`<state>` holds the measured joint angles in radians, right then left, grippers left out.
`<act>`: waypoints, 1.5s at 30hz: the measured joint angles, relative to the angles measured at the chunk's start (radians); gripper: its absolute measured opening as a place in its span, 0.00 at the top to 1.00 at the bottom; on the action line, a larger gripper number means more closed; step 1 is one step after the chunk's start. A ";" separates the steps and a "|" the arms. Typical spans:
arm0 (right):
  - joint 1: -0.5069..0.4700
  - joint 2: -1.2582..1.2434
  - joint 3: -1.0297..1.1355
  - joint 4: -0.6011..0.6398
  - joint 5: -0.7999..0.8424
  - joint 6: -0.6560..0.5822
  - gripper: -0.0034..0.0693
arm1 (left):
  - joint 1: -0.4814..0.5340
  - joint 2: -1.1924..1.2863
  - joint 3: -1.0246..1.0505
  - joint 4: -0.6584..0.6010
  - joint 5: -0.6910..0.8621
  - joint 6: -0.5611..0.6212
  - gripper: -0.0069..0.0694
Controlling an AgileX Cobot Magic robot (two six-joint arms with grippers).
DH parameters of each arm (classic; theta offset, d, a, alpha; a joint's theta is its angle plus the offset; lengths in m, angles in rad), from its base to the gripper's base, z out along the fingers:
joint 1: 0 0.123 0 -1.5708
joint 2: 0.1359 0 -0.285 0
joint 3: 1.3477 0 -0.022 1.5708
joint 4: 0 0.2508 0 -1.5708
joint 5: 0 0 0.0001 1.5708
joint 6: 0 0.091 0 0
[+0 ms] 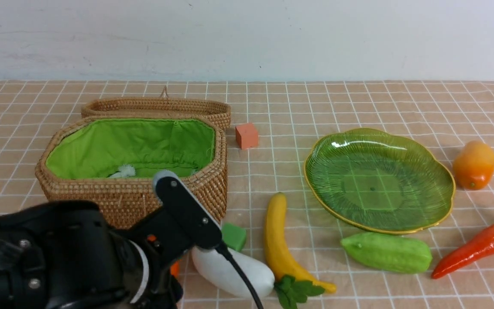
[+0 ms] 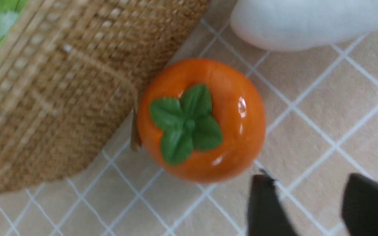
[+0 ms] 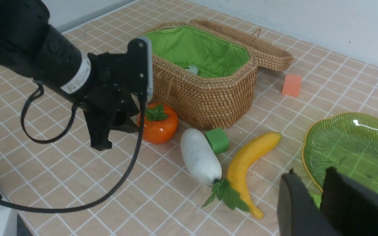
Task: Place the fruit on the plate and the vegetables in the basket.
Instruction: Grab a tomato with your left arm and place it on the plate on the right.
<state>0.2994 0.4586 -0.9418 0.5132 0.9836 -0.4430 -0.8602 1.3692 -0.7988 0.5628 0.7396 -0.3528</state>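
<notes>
1. The left claw (image 2: 308, 185) is hovering open, gripping nothing, just beside the persimmon (image 2: 202, 119).
2. The persimmon is sitting on the worktop (image 1: 272, 107) just beside the basket's (image 1: 131, 197) near wall.
3. The right claw (image 3: 320, 198) is showing only its fingers; open or closed, I cannot tell.

No legible txt, labels or nos.

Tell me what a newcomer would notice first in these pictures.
The open wicker basket with its bright green lining dominates the left side, and the wide green plate sits empty on the right. Up close, the glossy orange persimmon lies right beside the basket's near wall, with the left gripper open just next to it.
</notes>
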 joint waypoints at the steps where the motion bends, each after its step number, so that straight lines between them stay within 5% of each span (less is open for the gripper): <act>1: 0.000 0.000 0.000 0.000 0.003 0.000 0.75 | 0.000 0.020 0.001 0.023 -0.008 -0.010 0.33; 4: 0.000 0.000 0.000 0.002 0.028 0.000 0.75 | 0.000 0.109 0.001 0.133 -0.037 -0.089 0.17; 7: 0.000 0.000 0.000 0.002 0.052 0.000 0.75 | 0.000 0.173 0.001 0.235 -0.042 -0.193 0.13; 31: 0.000 0.000 0.001 0.002 0.058 0.000 0.76 | -0.002 0.295 0.003 0.442 -0.044 -0.451 0.19; 45: 0.000 0.000 0.001 0.002 0.058 0.000 0.75 | -0.002 0.311 0.003 0.452 -0.047 -0.477 0.27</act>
<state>0.2994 0.4586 -0.9411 0.5156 1.0419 -0.4430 -0.8622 1.6798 -0.7955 1.0146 0.6931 -0.8302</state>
